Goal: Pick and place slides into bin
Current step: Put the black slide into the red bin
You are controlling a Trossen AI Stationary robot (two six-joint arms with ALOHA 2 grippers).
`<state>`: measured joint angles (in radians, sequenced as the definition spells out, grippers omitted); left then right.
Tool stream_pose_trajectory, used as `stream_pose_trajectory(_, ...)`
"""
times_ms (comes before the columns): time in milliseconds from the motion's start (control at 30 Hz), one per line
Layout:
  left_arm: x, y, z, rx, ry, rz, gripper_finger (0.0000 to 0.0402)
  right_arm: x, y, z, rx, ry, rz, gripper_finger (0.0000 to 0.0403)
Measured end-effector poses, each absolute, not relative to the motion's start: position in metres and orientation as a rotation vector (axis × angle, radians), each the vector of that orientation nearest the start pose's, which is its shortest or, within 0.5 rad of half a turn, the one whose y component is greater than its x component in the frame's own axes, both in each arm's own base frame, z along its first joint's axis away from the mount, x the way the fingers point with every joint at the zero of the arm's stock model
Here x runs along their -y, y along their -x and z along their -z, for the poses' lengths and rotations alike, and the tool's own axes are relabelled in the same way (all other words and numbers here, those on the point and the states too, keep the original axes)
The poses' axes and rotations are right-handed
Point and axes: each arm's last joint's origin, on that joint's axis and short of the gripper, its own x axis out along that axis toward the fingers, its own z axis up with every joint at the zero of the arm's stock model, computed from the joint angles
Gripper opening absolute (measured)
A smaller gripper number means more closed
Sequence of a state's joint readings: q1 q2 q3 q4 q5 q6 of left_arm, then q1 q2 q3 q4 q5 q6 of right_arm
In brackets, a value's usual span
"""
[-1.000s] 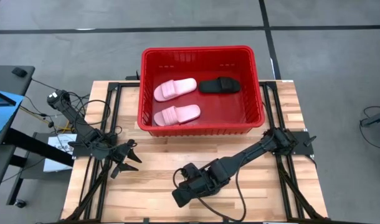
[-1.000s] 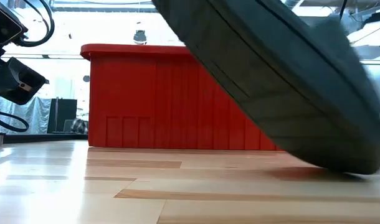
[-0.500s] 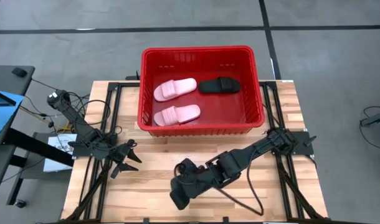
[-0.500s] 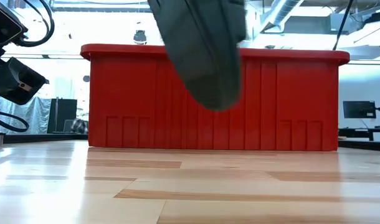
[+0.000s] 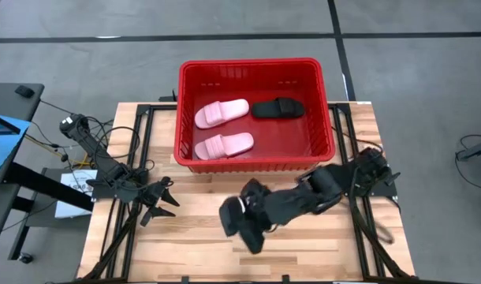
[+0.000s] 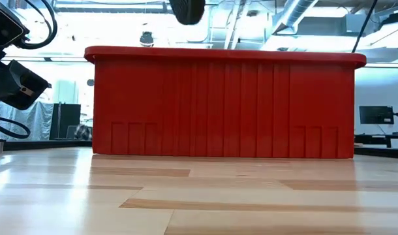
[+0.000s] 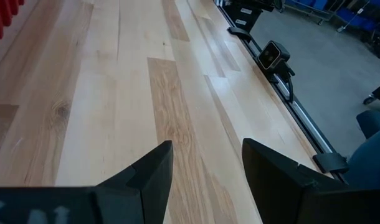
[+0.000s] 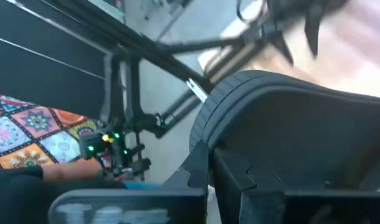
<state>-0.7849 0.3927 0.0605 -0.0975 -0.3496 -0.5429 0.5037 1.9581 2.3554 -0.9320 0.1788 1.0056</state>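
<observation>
The red bin [image 5: 255, 162] stands at the table's far middle and shows as a red wall in the low view [image 6: 225, 104]. Two pale pink slides [image 5: 221, 112] [image 5: 224, 145] and one black slide [image 5: 277, 108] lie on its floor. My right gripper [image 5: 247, 211] is in front of the bin's near wall, shut on the second black slide [image 5: 247, 233], which is held above the table. The low view shows only one end of that slide [image 6: 186, 9], at the top. My left gripper [image 5: 160, 204] is open and empty over the table's left part. My right gripper holds the black slide near one rounded end [image 8: 205, 130]; the right wrist view shows a finger [image 8: 199, 171] against its thick edge. The slide fills only part of that view, and the kind of hold cannot be told. The slide is lifted clear of the table and tilted.
Bare wooden table top [image 5: 185, 237] lies in front of the bin. Black frame rails run along the table's left side [image 5: 134, 158] and right side [image 5: 359, 229]. The floor of the near part of the bin's right half [image 5: 300, 138] is free.
My right gripper has risen from the table with the black slide and drawn back toward the table's right and far side, nearer the bin. The slide has been lifted clear, has turned about, and has left the low view almost wholly at the top.
</observation>
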Motion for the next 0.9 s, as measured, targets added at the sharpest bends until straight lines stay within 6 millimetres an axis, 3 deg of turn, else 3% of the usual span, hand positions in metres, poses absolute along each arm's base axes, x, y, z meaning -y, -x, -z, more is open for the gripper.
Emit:
stream_pose_trajectory(267,0.073,-0.087,-0.142,-0.467,0.296,0.315,0.0183,-0.165,-0.315,-0.497,-0.472,-0.698,-0.104,0.0000)
stream_pose_trajectory(433,0.073,-0.087,-0.142,-0.467,0.296,0.315,0.0183,-0.136,-0.287,-0.524,-0.385,-0.649,-0.089,0.0000)
stream_pose_trajectory(667,0.073,-0.087,-0.142,-0.467,0.296,0.315,0.0183,-0.077,-0.262,-0.533,-0.412,-0.625,0.082,0.0000)
stream_pose_trajectory(900,0.073,-0.087,-0.142,-0.467,0.296,0.315,0.0183,-0.012,-0.259,-0.530,-0.449,-0.649,0.247,0.0000)
